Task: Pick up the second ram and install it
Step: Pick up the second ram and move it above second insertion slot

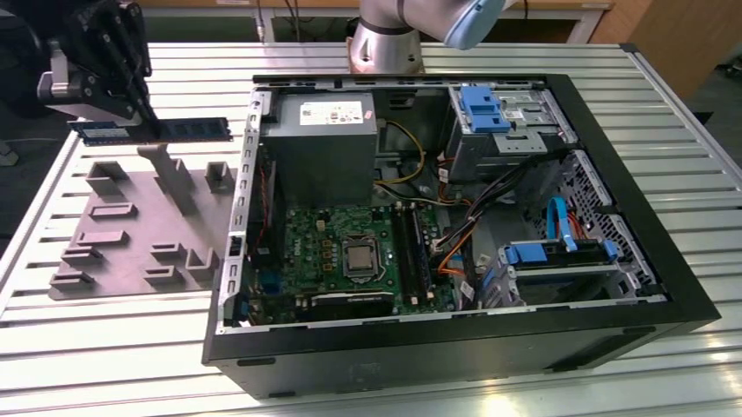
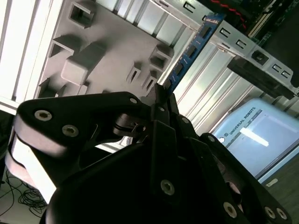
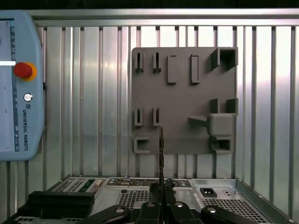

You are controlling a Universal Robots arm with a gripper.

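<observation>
jaws clamped on the second ram (image 1: 191, 129), held above the grey holder plate (image 1: 139, 234); its middle hidden behind them.

Bright glare streaks the slatted table (image 1: 487, 395) (the computer case (image 1: 464, 347) is dim inside).

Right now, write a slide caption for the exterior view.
Claw holds the second ram above the grey holder tray, beside the open computer case.

The arm (image 1: 400, 35) runs off the exterior view's top edge, and the jaws there cover a stretch of the second ram (image 1: 191, 130). In the first wrist view the ram shows edge-on, its faces unseen; the teach pendant (image 3: 18, 84) is cut by the frame.
</observation>
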